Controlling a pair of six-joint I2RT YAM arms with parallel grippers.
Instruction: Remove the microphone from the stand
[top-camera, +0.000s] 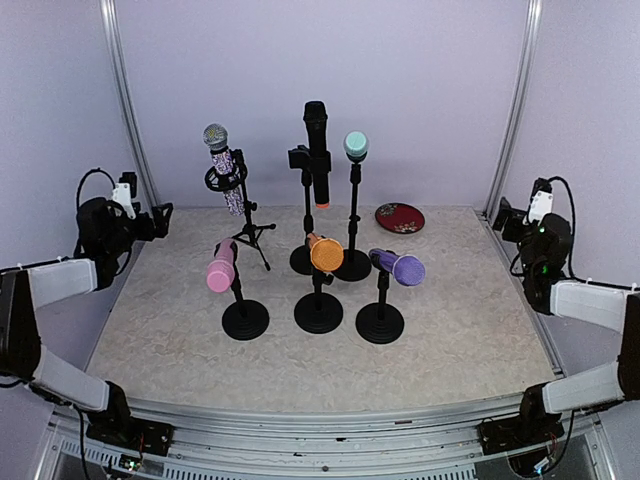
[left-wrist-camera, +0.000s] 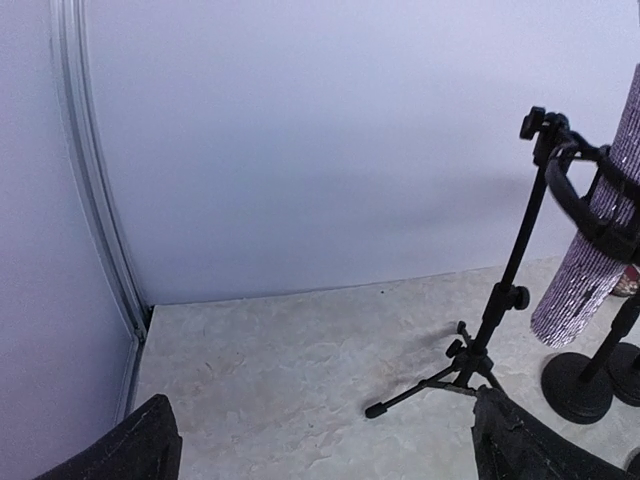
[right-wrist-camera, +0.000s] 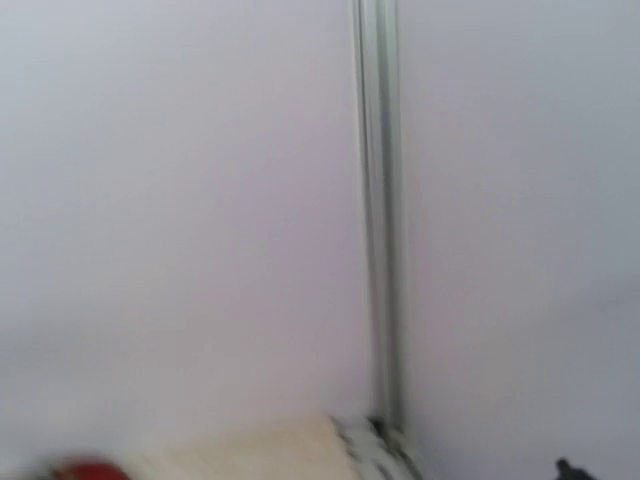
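Several microphones stand on black stands on the marbled table (top-camera: 480, 330). At the back are a silver glitter one (top-camera: 222, 150) on a tripod, a tall black one (top-camera: 317, 150) and a teal-headed one (top-camera: 356, 146). In front are a pink one (top-camera: 221, 268), an orange one (top-camera: 325, 252) and a purple one (top-camera: 398, 266). My left gripper (top-camera: 160, 218) hangs at the table's far left, open and empty (left-wrist-camera: 322, 400). The glitter microphone (left-wrist-camera: 600, 240) and its tripod (left-wrist-camera: 500, 300) are to its right. My right gripper (top-camera: 510, 215) is at the far right edge. Only a dark fingertip shows in the blurred right wrist view.
A dark red plate (top-camera: 399, 217) lies at the back right, a red blur in the right wrist view (right-wrist-camera: 85, 470). Lilac walls with metal corner posts (top-camera: 125, 100) close the back and sides. Round stand bases (left-wrist-camera: 580, 385) sit to the right of the tripod.
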